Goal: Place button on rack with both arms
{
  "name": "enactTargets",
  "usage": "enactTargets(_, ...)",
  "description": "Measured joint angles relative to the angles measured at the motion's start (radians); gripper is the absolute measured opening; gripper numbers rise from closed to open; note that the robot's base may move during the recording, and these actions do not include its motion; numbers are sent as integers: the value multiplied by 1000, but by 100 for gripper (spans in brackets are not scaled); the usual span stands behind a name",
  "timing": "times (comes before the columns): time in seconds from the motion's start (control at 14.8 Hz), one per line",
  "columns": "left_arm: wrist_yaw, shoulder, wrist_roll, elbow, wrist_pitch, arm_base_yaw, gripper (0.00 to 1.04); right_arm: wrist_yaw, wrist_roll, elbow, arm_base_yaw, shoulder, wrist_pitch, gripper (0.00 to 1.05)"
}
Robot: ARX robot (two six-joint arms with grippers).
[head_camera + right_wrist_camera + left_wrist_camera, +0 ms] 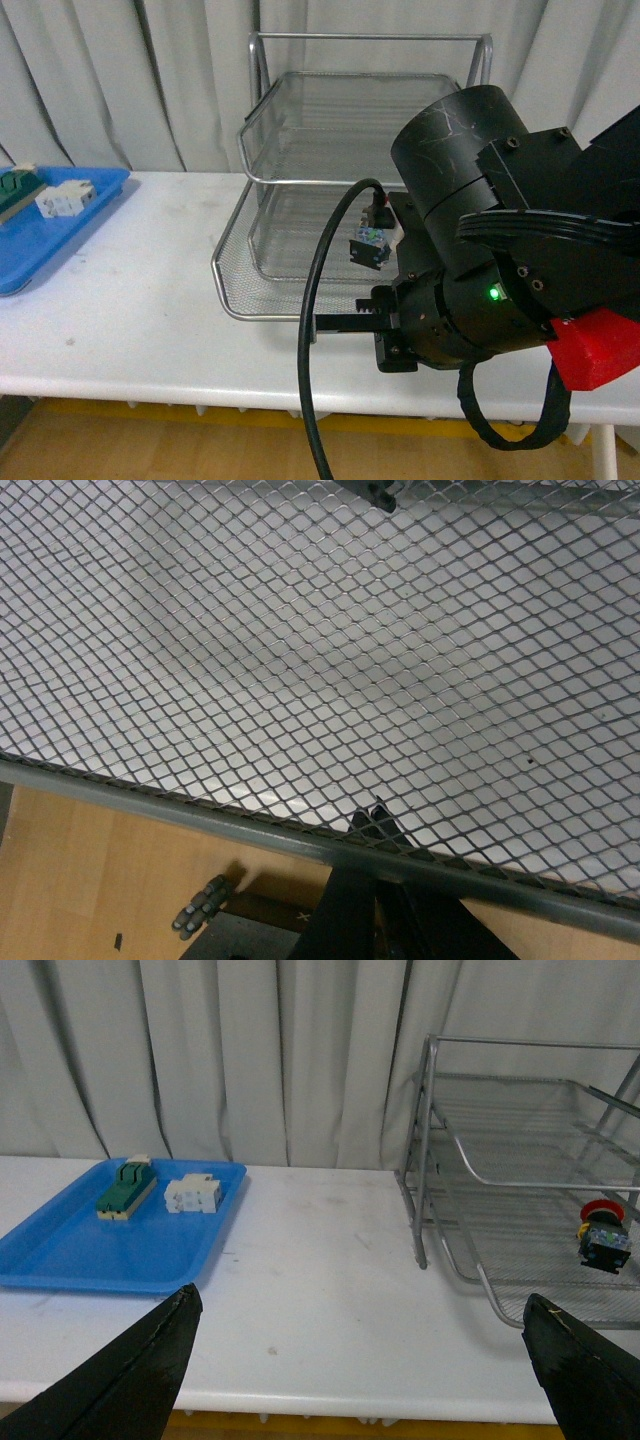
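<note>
The silver wire-mesh rack (290, 230) stands on the white table, in front of the curtain. On its bottom tier lies the button (368, 243), red cap and dark body, also clear in the left wrist view (604, 1235). My right gripper (335, 322) is shut on the rack's front rim. From the right wrist the fingers (375, 830) clamp the rim bar beneath the mesh (300, 660). My left gripper (365, 1360) is open and holds nothing, low over the table's front edge, left of the rack (520, 1120). It does not show in the front view.
A flat blue tray (50, 225) lies at the table's far left with a green-and-cream block (125, 1192) and a white terminal block (192, 1194) in it. The bulky right arm (500, 250) covers the rack's right side. White table (320, 1250) spreads between tray and rack.
</note>
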Motion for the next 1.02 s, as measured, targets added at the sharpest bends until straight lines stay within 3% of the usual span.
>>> enactTargets(0.41, 0, 0, 0, 0, 0, 0, 98, -4, -20, 36, -45, 13, 29, 2)
enactTargets(1.02, 0, 0, 0, 0, 0, 0, 98, -26, -90, 250, -155, 105, 4, 2)
